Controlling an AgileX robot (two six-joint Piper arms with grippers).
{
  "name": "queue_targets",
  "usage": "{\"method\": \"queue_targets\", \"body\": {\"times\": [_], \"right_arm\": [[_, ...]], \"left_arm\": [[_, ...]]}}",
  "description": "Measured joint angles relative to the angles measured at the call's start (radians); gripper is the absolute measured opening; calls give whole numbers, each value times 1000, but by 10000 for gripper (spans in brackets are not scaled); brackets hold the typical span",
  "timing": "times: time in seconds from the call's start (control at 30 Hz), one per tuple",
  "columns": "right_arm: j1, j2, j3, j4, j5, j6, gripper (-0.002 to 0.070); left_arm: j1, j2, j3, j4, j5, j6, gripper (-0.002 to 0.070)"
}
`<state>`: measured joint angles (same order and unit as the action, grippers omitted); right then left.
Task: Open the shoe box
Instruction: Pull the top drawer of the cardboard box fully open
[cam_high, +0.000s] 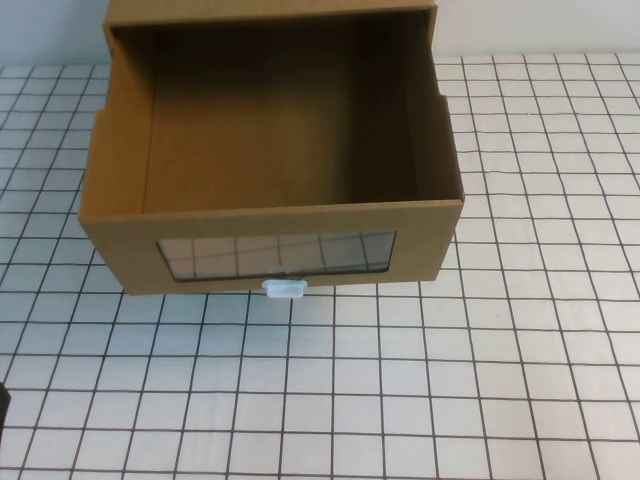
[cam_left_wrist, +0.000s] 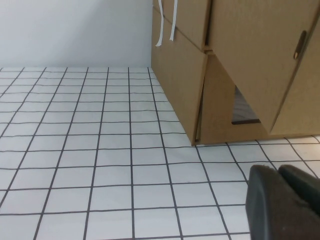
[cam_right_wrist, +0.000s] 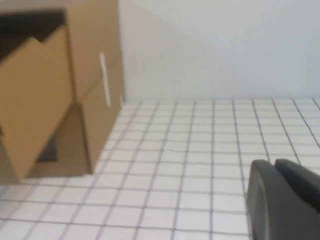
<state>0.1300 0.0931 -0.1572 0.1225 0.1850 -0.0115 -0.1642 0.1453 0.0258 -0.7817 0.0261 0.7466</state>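
Observation:
The brown cardboard shoe box stands at the back middle of the table. Its inner tray is slid out toward me and its inside is bare. The front panel has a clear window and a small white pull tab below it. My left gripper is shut on nothing, low over the table and off to the box's left. My right gripper is also shut and empty, well off to the right of the box. Neither touches the box.
A white table with a black grid spreads around the box, with a pale wall behind. White tape strips hang on the box's side. A dark sliver shows at the near left edge.

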Motion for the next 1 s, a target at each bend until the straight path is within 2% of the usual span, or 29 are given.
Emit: {"method": "queue_targets", "body": {"times": [0.13,0.23,0.5,1.0], "right_arm": [[-101,-58,110,-9,0,-2,-13],[-127,-99,174,-11,5,-4,-13],[-130,-100,181,-13,188,-5,-13],[-130,-100,181,-13,195,-8,-13]], "left_arm": [[0,0,0,0,2,0,-2],[0,0,0,0,2,0,-2],[0,0,0,0,2,0,-2],[0,0,0,0,2,0,-2]]}}
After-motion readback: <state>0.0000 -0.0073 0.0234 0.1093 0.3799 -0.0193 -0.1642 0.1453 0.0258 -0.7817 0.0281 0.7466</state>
